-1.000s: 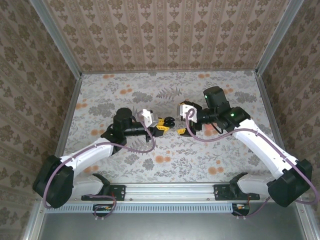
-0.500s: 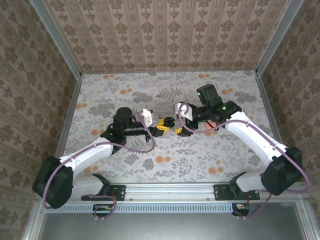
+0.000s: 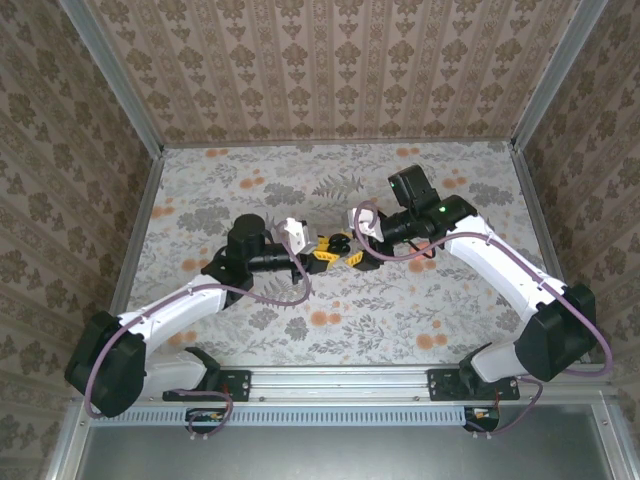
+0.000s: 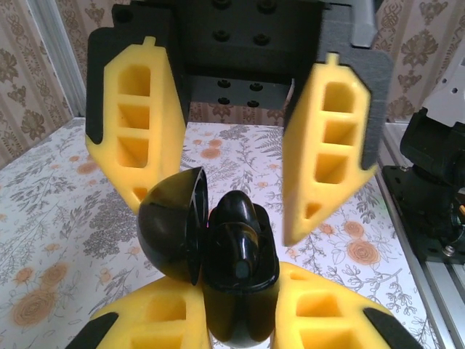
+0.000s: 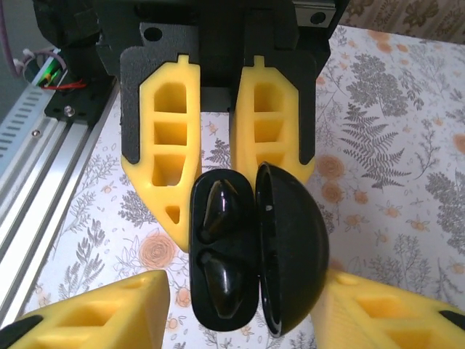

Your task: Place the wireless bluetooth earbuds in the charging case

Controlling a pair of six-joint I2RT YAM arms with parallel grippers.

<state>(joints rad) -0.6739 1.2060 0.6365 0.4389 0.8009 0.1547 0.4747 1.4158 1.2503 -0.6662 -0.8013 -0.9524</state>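
Charging case: a glossy black clamshell charging case point(image 5: 221, 322) is hanging above the floral table point(image 3: 250, 190), near its middle, where the two grippers are meeting.
Lid: the domed lid point(image 5: 290, 247) is standing open, hinged along one long side of the base, with its rounded back turning outward.
Earbuds: two black earbuds are lying in the open base, one point(image 5: 216, 209) toward the left gripper and the other point(image 5: 221, 280) just below it in the right wrist view; both are looking seated in their hollows.
Left gripper: the left gripper point(image 3: 325, 250) is clamping the case's base between its yellow fingers point(image 5: 272, 123), which are closing in from either side.
Right gripper: the right gripper point(image 3: 347, 250) is facing the left one, and its yellow fingers point(image 4: 330, 145) are standing well apart, straddling the case with one on the lid side and one on the base side. It is holding nothing; whether either finger is touching the case cannot be told.
Surroundings: patterned walls point(image 3: 330, 60) are enclosing the table.
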